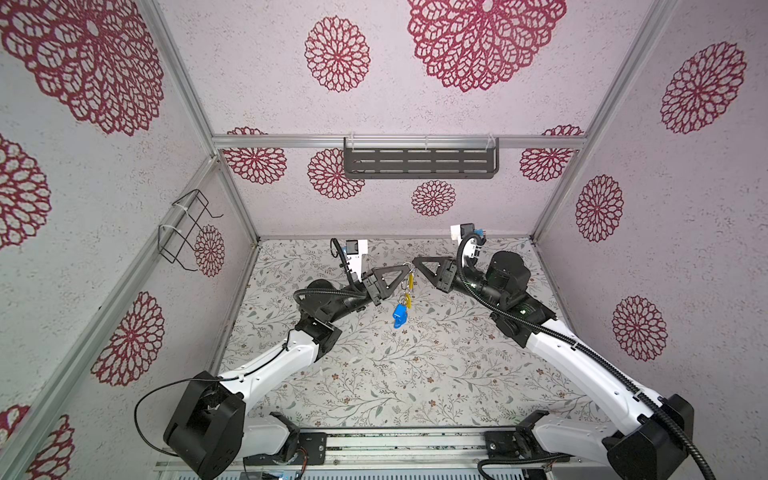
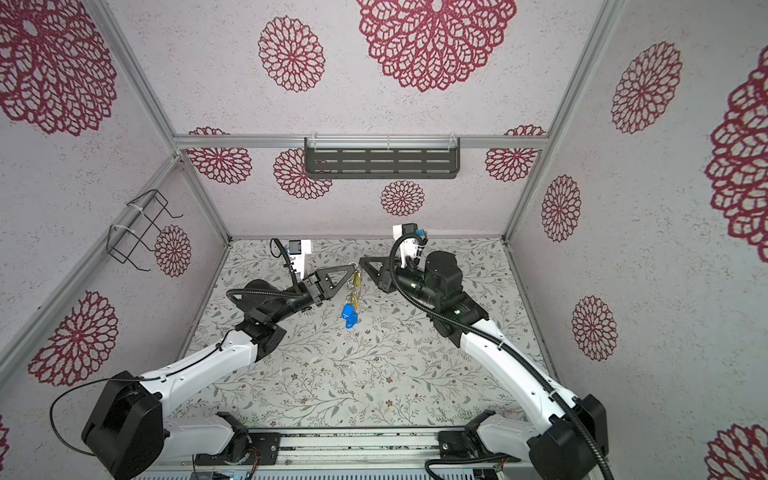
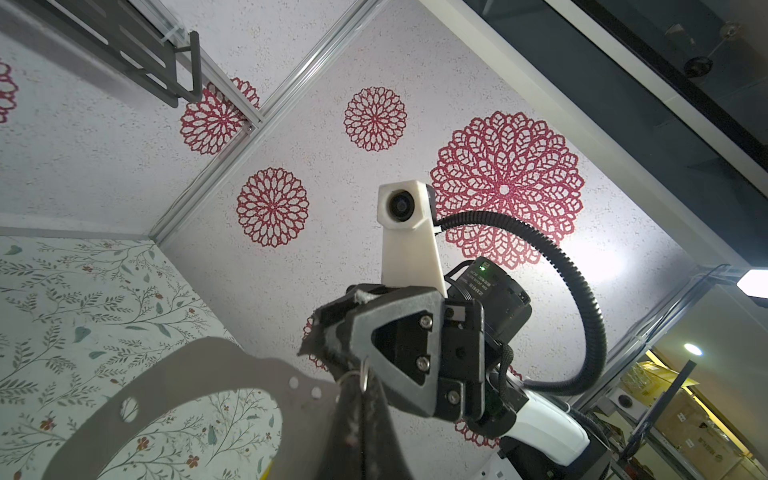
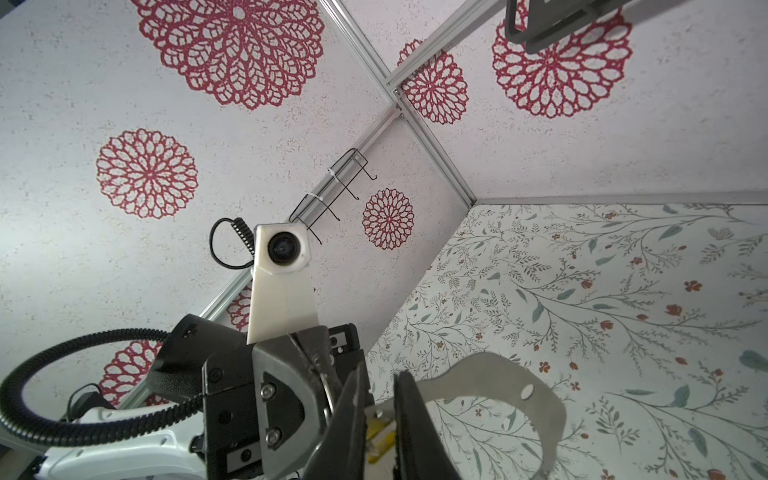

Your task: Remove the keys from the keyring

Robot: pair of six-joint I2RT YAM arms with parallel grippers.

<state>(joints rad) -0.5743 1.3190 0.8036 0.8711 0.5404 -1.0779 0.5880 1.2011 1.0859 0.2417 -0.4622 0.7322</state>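
The keyring (image 3: 199, 374) is a small silver ring held up over the table. My left gripper (image 3: 361, 432) is shut on it at the fingertips. In both top views the keys hang below the left gripper (image 1: 406, 269): yellow keys (image 1: 410, 283) above and blue keys (image 1: 400, 316) lowest. My right gripper (image 4: 380, 399) faces the left one tip to tip, its jaws a narrow gap apart. A yellow key (image 4: 380, 434) shows in that gap. Whether anything is pinched does not show.
A floral table cover (image 1: 374, 374) lies under both arms. A dark slotted shelf (image 1: 419, 160) hangs on the back wall and a black wire rack (image 1: 187, 228) on the left wall. The walls stand close on three sides.
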